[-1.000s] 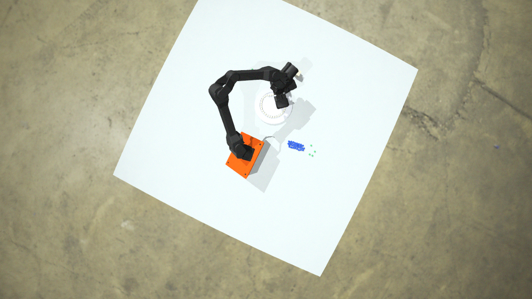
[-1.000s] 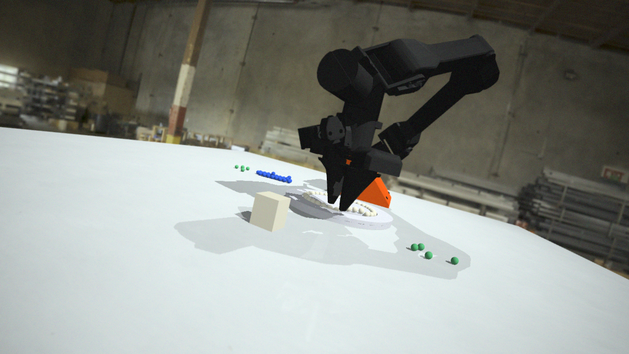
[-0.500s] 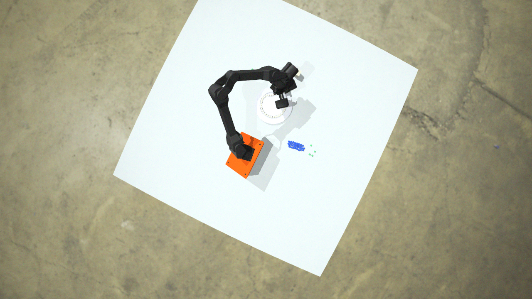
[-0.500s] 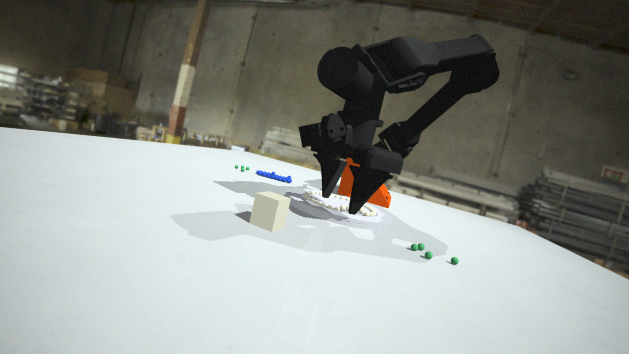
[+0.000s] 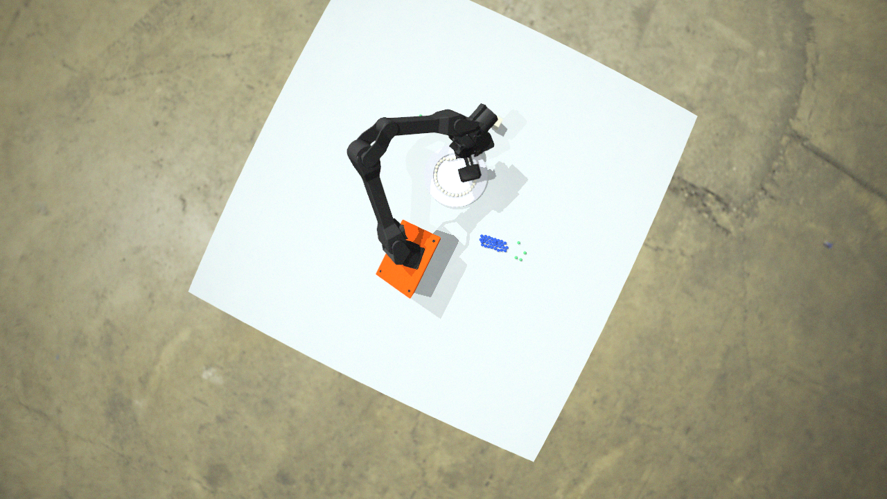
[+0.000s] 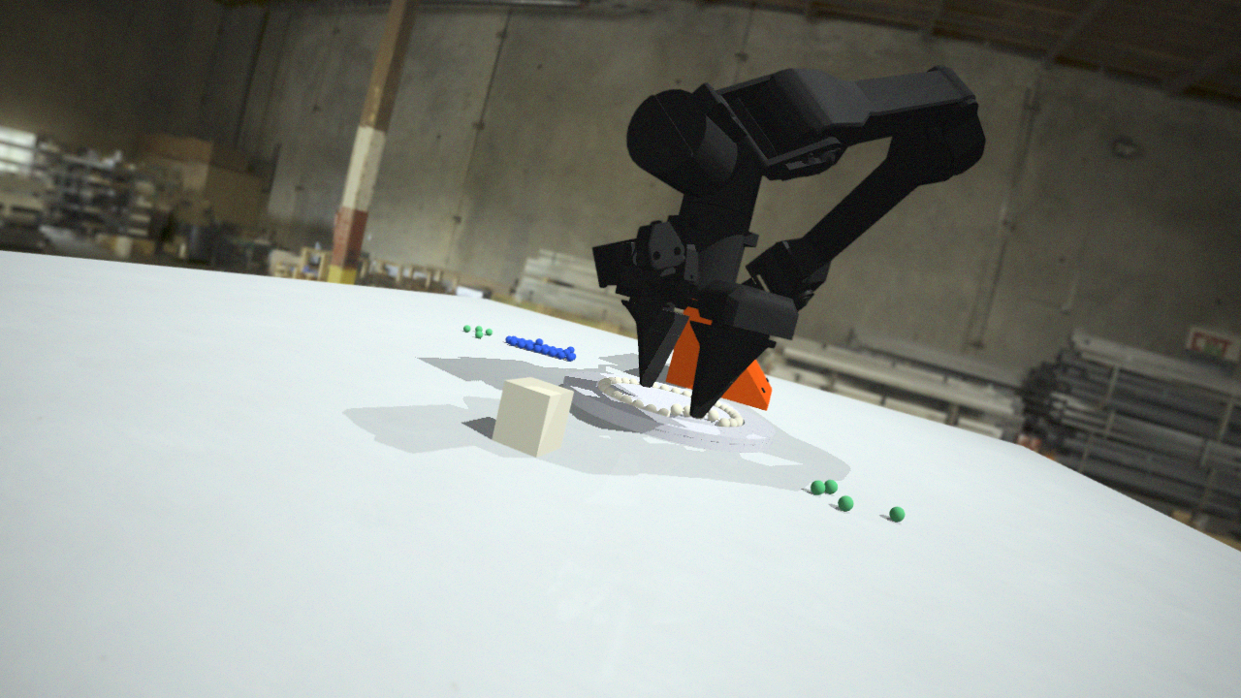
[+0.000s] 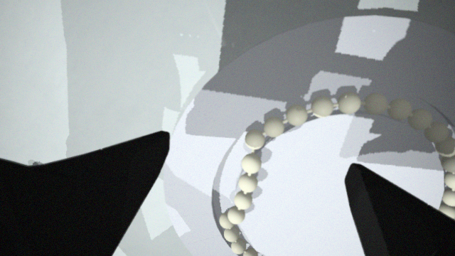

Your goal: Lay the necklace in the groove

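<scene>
My fingers [image 6: 672, 400] stand wide apart above the round bead board [image 5: 455, 202] [image 6: 754, 436] [image 7: 199, 149]; placing the pearl bead necklace [image 5: 455, 195] [image 6: 736, 421] [image 7: 251, 163] seems nearly finished, so next I should lift clear.

A bare concrete wall [image 6: 555, 130] with vertical seams rises behind the white bench [image 5: 347, 322] [image 6: 347, 555], under a dark ceiling. A column [image 6: 360, 169] painted in bands stands at left, near blurred, loaded shelving [image 6: 95, 195] and a bright patch. Long stacked material [image 6: 1145, 425] fills the right, below a sign [image 6: 1212, 341]. The stained, cracked floor [image 5: 99, 372] looks like concrete.
</scene>
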Motion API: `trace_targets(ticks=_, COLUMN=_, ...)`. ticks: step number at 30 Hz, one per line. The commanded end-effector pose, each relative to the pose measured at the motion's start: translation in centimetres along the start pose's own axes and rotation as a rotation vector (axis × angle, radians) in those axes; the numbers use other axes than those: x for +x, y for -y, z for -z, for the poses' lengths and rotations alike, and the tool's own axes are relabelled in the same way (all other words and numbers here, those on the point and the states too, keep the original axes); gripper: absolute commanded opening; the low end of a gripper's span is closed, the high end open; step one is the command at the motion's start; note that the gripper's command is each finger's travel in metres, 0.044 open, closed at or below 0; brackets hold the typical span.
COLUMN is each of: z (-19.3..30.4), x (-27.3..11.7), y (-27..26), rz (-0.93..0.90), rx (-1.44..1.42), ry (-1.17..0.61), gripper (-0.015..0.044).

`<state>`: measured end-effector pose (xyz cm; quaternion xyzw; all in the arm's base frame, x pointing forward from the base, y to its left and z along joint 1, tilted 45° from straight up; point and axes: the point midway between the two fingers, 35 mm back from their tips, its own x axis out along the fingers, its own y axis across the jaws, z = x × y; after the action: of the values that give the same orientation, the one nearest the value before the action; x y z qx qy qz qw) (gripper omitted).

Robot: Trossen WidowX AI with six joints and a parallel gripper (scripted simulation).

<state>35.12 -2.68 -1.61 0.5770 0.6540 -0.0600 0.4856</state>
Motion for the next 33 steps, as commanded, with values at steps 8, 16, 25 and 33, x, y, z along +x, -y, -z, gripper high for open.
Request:
trace_targets(ticks=8, z=0.8, x=-2.9, y=-0.1, rz=-0.007, rx=-0.027, ry=0.008, gripper=0.0125)
trace_targets(ticks=16, z=0.7, x=-2.2, y=-0.2, rz=-0.012, rx=-0.027, ry=0.009, gripper=0.0120)
trace_targets(ticks=25, z=0.7, x=-0.9, y=-0.2, rz=-0.010, rx=-0.027, ry=0.009, gripper=0.0120)
trace_targets(ticks=33, z=0.8, x=0.4, y=-0.1, rz=-0.009, rx=-0.027, ry=0.007, gripper=0.0120)
